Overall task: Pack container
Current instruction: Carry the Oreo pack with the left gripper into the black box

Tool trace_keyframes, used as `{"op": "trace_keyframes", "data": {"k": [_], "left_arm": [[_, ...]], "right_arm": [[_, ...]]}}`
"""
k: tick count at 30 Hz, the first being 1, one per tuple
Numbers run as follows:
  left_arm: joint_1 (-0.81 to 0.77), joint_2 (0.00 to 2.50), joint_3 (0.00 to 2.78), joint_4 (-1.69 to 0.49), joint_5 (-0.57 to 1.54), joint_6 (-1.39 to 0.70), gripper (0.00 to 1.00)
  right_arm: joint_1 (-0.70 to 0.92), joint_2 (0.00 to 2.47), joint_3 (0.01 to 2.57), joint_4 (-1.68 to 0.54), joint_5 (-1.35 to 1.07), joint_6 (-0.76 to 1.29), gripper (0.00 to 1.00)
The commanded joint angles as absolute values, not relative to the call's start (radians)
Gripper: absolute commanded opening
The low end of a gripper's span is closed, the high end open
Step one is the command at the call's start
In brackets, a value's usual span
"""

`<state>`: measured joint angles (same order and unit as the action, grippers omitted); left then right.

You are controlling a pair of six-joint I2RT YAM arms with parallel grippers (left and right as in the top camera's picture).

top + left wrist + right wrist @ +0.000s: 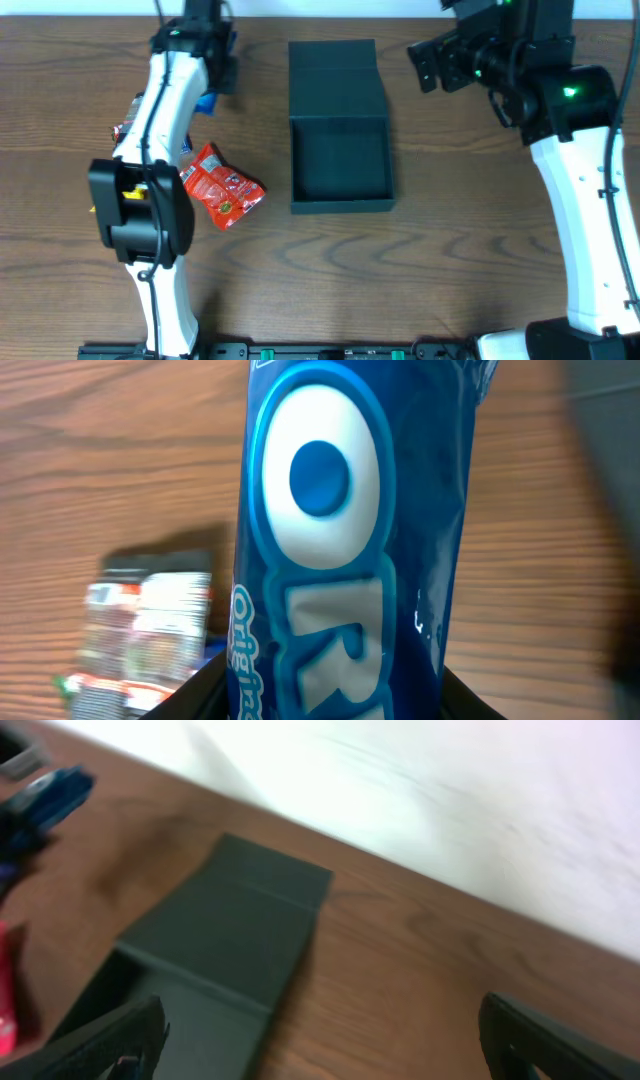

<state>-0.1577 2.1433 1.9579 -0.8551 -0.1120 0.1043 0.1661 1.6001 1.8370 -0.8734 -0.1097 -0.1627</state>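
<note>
The container (340, 150) is a shallow black box at the table's middle, with its flap lid (337, 72) lying open toward the back. My left gripper (214, 80) is at the back left, shut on a blue Oreo packet (340, 540), which fills the left wrist view between the dark fingers (185, 695). A bit of that blue packet (206, 101) shows beside the arm in the overhead view. My right gripper (430, 60) hangs open and empty to the right of the lid. In the right wrist view the container (220, 940) shows between its fingers (105, 1040), nearer the left one.
A red snack packet (222, 190) lies on the wood left of the container. Another packet, silver with red and green (145, 635), lies under the left arm (125, 128). Bare wood lies in front of the container.
</note>
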Motion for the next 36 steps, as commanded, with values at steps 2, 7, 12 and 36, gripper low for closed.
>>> {"op": "trace_keyframes", "data": {"k": [2, 7, 12, 36], "left_arm": [[-0.303, 2.148, 2.013, -0.924, -0.104, -0.145, 0.38], [-0.446, 2.148, 2.013, -0.994, -0.054, -0.358, 0.38], [-0.558, 2.149, 2.013, -1.002, 0.034, -0.501, 0.31], [-0.741, 2.24, 2.009, -0.975, 0.115, -0.794, 0.27]], "right_arm": [[0.077, 1.606, 1.837, -0.878, -0.041, 0.004, 0.99], [-0.038, 1.606, 1.837, -0.892, -0.107, 0.002, 0.99], [-0.157, 1.606, 1.837, -0.922, -0.308, -0.182, 0.99], [-0.294, 1.606, 1.837, -1.06, -0.455, -0.356, 0.99]]}}
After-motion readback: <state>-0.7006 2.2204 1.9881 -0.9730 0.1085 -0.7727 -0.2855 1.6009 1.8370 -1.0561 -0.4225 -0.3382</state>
